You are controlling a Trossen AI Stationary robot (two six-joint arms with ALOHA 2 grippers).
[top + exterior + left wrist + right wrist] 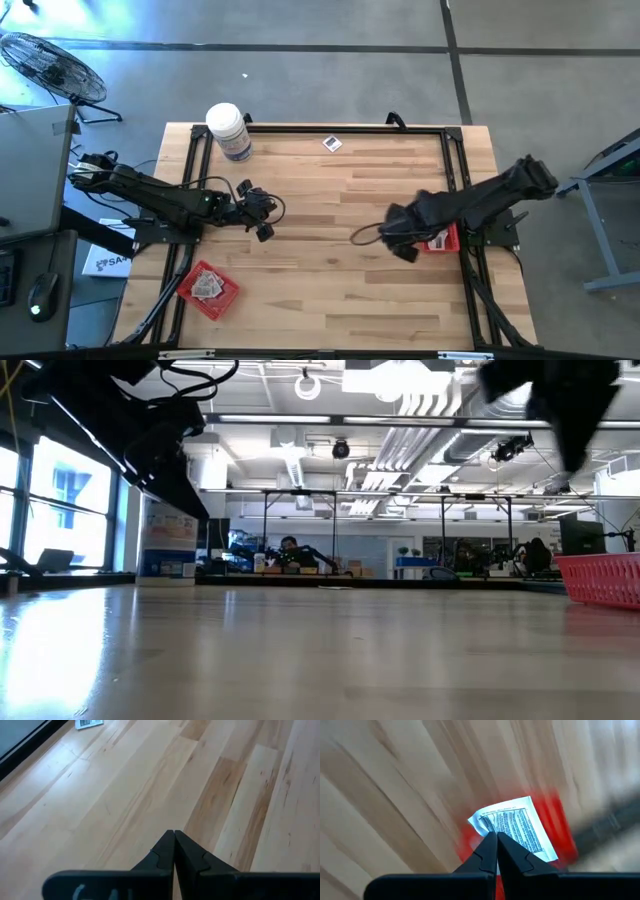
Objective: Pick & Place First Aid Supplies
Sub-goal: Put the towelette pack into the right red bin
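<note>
My right gripper [496, 836] is shut on a small white packet with dark print [516, 826], above a red tray [559, 815]. In the high view this gripper [403, 248] hangs beside the red tray [441, 240] at the table's right; the arm hides the packet there. Another packet [332, 143] lies flat near the table's far edge, and also shows in the left wrist view [89, 723]. My left gripper [264, 231] is shut with nothing in it, above the bare wood at the table's left [174, 834]. My right gripper pinches the packet between its two fingertips at the packet's edge [492, 826], close to one corner. The fingers point steeply down. The packet is lifted clear and spreads out flat beyond the tips, over the red tray.
A second red tray [208, 291] with several packets sits near the table's front left. A large white jar [229, 130] stands at the far left. A black frame [340, 128] runs along the table's edges. The middle of the wooden top [330, 230] is bare.
</note>
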